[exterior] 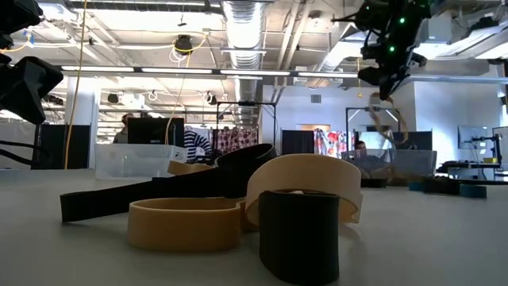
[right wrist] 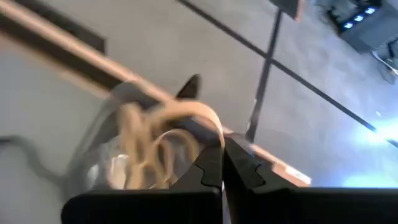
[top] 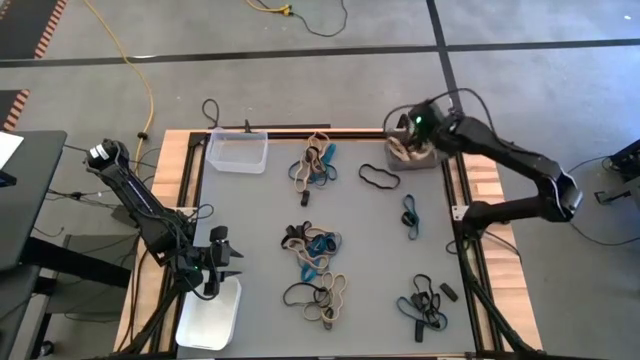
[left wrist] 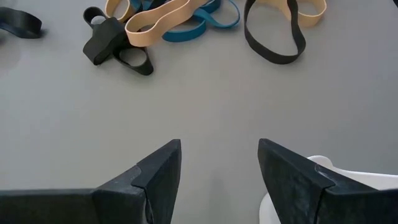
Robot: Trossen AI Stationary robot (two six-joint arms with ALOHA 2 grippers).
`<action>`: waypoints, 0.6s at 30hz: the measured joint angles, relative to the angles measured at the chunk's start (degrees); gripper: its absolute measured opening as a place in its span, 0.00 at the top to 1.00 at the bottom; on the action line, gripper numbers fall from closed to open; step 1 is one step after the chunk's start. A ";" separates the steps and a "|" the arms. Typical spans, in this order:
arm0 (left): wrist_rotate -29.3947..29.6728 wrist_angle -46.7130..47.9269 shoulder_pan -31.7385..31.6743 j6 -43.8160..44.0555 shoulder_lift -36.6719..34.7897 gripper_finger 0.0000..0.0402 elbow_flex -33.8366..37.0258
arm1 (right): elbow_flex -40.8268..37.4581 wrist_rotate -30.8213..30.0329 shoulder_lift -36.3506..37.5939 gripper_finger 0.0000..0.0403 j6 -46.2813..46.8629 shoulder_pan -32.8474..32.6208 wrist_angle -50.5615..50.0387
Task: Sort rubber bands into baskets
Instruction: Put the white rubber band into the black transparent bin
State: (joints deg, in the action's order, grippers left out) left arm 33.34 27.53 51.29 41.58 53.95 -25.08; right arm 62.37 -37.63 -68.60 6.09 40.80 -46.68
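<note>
High view: right end effector (top: pixel 408 143) pinched tight on a tan rubber band (right wrist: pixel 186 115) over the dark grey basket (top: pixel 428 157) at far-right desk corner. Left end effector (top: pixel 222 262) spread, holding nothing, beside white basket (top: pixel 212 320).

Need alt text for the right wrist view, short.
The right pincer, shut on a tan rubber band, holds it over a basket that already contains tan bands. Beyond the table's edge lies grey floor.
</note>
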 joint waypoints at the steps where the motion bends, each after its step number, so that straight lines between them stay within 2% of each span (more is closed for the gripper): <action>1: 0.00 0.00 0.01 0.00 0.00 0.49 0.00 | 0.00 0.09 0.00 0.94 -0.83 1.52 0.78; 6: 0.00 0.00 0.01 0.01 0.00 0.49 0.00 | 0.04 4.63 -0.52 0.94 -3.35 7.82 2.82; 9: 0.00 0.00 0.00 0.01 0.00 0.49 0.00 | -0.58 5.17 -2.35 0.94 -5.87 10.02 4.03; 18: 0.00 0.00 0.00 -0.01 0.00 0.49 0.00 | -2.73 10.99 -12.21 0.93 -8.07 12.01 5.57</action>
State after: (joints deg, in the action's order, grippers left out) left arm 33.34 27.53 51.30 41.56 53.95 -25.08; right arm 59.64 -26.65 -80.81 -1.98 52.81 -41.10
